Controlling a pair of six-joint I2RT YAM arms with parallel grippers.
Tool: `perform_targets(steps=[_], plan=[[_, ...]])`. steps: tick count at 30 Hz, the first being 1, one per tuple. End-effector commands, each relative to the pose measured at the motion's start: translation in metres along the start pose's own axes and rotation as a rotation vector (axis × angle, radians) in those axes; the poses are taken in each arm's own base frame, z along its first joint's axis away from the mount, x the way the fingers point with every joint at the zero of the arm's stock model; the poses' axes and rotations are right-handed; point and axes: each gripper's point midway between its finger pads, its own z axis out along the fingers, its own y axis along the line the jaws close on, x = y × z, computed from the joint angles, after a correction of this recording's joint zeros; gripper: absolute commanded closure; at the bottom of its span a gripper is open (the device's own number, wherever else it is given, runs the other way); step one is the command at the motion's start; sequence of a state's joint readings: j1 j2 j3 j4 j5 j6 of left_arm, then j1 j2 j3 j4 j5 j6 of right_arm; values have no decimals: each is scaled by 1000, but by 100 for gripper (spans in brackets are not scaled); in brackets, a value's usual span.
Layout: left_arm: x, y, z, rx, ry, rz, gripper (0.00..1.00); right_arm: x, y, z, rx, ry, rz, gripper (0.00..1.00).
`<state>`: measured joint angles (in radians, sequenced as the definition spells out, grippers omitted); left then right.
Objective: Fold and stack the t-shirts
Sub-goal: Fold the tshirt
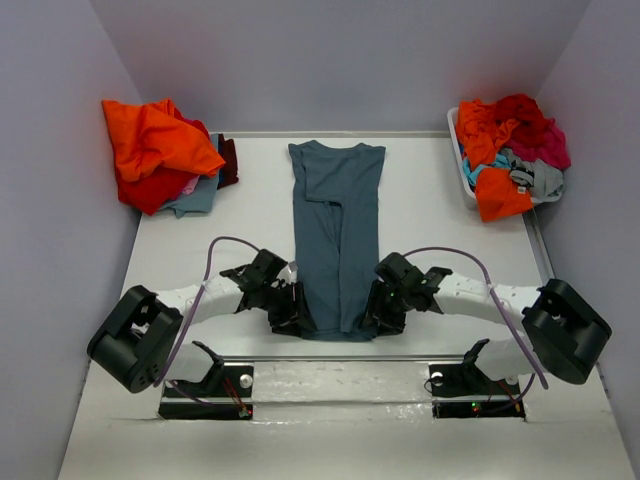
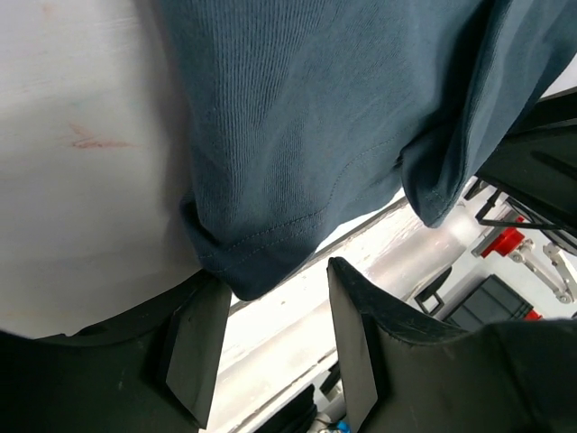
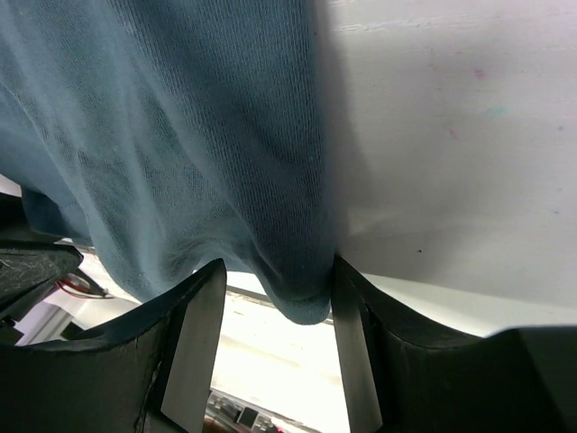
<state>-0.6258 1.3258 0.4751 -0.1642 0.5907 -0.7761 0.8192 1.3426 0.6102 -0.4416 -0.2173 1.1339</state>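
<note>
Top external view: the slate-blue t-shirt (image 1: 338,235) lies folded narrow along the middle of the table (image 1: 250,210), with both grippers at its near hem corners. The left gripper (image 1: 296,320) stands partly open, the corner against one finger only. Cloth lies in the gap of the right gripper (image 1: 376,318) and touches one finger only — it is not pinched.

Lab booth, plain walls (image 1: 330,60), white table (image 1: 250,205)

Overhead plus wrist close-ups, shared t-shirt (image 1: 338,240)
</note>
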Motion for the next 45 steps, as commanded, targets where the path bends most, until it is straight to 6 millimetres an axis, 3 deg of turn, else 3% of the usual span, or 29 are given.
perform_targets(steps=[1,11,15,17,22,30,45], plan=[[2,14,1,-40,-12,-15,42,-6,4,5,-15,-23,-4,45],[2,14,4,-34,-7,-19,53,-7,5,6,-10,-21,-7,47],[1,12,4,-29,-7,-15,59,-8,5,5,-7,-28,-9,54],[-1,12,3,-33,-10,-10,66,-9,6,4,-3,-30,-11,60],[-3,9,1,-37,-16,0,70,-10,7,-1,1,-38,-16,66],[-7,8,-1,-50,-23,26,94,-11,10,-3,6,-38,-31,69],[-4,6,-19,-77,-51,64,94,-6,16,-19,-9,-11,-86,82]])
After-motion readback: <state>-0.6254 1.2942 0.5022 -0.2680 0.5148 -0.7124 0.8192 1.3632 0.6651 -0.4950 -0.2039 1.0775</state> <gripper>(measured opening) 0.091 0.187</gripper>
